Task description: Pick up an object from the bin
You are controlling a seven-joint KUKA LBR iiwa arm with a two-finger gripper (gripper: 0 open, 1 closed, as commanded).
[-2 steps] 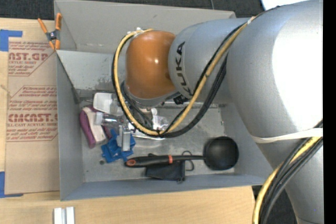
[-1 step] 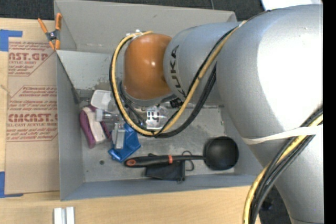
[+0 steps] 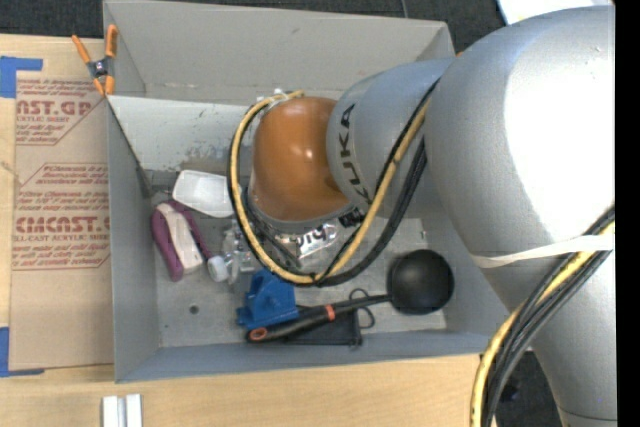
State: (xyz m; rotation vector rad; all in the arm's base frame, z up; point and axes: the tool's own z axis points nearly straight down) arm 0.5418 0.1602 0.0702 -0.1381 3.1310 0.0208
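Clutter lies close around my pincer (image 3: pixel 232 263), which hangs low over the floor of the grey metal bin (image 3: pixel 180 320), a little left of its middle and nearer the near wall than the far one. My orange dome-shaped wrist cover (image 3: pixel 290 160) and the cables looped round it lie over most of the pincer. Only a bit of bright metal peeks out below them, so I cannot tell whether the pincer is released, clenched or grasping something.

Two things lie nearest. Just beside that metal, toward the near wall, sits a chunky blue plastic piece of uneven shape (image 3: pixel 268 300). It looks close to touching, though I cannot say for sure. Toward the left wall lies a purple-and-white oblong thing with rounded ends (image 3: pixel 175 240). Its long axis runs from the far wall toward the near wall, tilted slightly, roughly alongside the left wall. A white, rounded, flattish plastic piece (image 3: pixel 205 192) lies further toward the far-left corner, by the cover's edge.

A black ladle with a round bowl (image 3: pixel 420 280) rests by the near-right corner, well apart from my pincer. Its thin handle runs leftward along the near wall, turns orange-red and ends under or against the blue piece.

I judge the blue piece the likeliest pick, since it lies right beside me on the near-wall side and calls for only a slight shift that way. It looks compact and rigid, easy to pinch across its narrower width, but the ladle handle beside it could be nudged or caught as well.
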